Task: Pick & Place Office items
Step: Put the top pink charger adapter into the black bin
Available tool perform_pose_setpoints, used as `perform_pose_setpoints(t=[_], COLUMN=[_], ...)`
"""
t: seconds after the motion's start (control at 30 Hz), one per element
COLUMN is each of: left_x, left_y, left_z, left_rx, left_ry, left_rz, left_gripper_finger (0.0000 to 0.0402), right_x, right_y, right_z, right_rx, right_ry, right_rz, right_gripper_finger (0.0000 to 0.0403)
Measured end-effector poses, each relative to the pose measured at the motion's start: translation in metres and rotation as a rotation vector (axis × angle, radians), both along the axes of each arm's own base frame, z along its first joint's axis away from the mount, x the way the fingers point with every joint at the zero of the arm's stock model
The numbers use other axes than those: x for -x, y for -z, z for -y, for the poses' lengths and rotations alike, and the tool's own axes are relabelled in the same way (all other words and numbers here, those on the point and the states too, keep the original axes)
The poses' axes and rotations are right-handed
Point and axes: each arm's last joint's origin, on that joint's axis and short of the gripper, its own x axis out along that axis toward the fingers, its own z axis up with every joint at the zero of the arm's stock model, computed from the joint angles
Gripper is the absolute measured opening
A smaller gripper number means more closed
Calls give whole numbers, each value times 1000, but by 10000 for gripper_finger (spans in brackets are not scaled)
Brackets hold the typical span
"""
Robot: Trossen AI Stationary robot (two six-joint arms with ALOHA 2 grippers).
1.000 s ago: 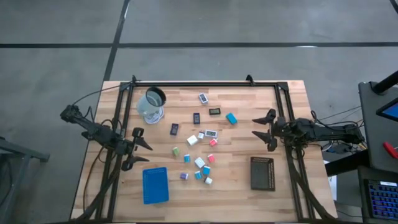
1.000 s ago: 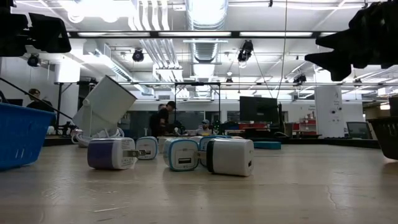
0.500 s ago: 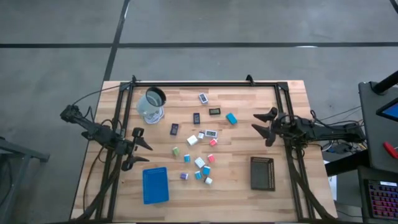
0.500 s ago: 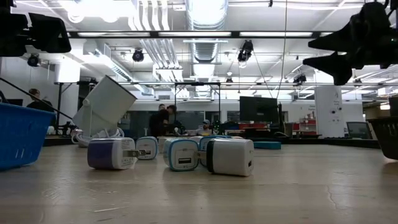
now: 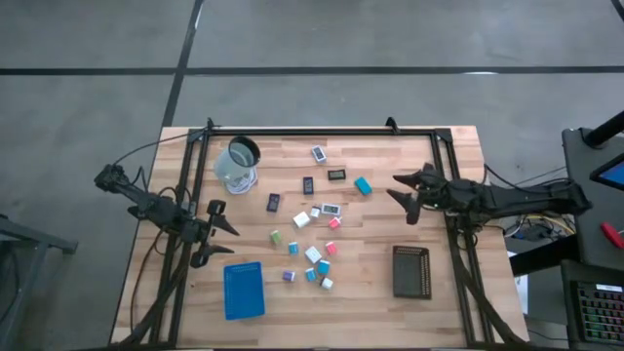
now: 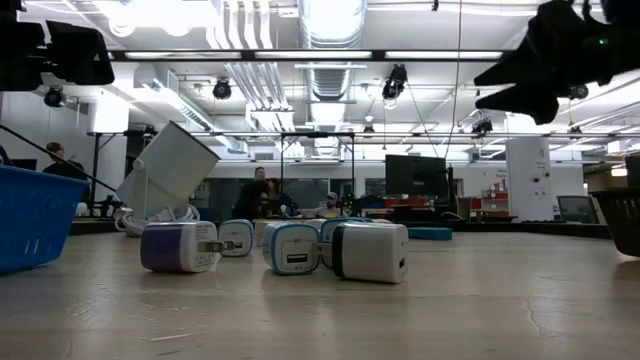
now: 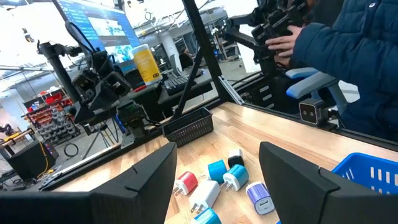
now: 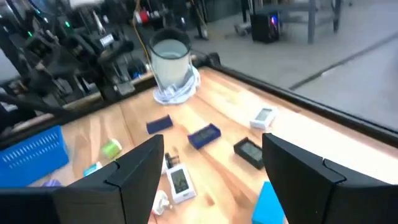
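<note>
Right gripper [image 5: 400, 193] jaws wide, empty; teal block [image 5: 363, 185] lies seemingly diagonal nearby

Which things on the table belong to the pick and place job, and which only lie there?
Belong to the job:
- small coloured blocks
- flat label-faced rectangles
- right gripper, open
- left gripper, open

Only lying there:
- blue tray
- black tray
- clear cup

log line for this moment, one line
left gripper: open, waiting by blue tray | right gripper: open, empty, above table right of teal block | black tray: empty
</note>
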Motion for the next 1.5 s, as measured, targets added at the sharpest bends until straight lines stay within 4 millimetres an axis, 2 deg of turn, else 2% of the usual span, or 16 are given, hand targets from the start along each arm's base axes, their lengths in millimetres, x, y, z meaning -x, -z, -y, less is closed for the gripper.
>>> perform_pose_setpoints(t=[0.27,0.47,0.63,1.17,1.4,1.5], left_x=[0,0,0,0,0,0], left_y=[0,0,0,0,0,0], left_z=[0,0,0,0,0,0], left_rx=[0,0,0,0,0,0], left_ry=[0,0,-1,-1,-1,-1], left_rz=[0,0,0,0,0,0], left_gripper_finger=[234,234,234,234,234,234], right_x=[-28,-44,-54,-58,-61,-64], right_y=[-19,-14,-16,-17,-14,-12], right_z=[-1,-2,-3,-4,-6,-6], right_rx=[40,47,53,152,350,364], right_ry=[-10,-12,-10,-76,-196,-227], right_rz=[-107,-192,-191,-217,-311,-322], right_gripper_finger=[251,255,253,251,251,251])
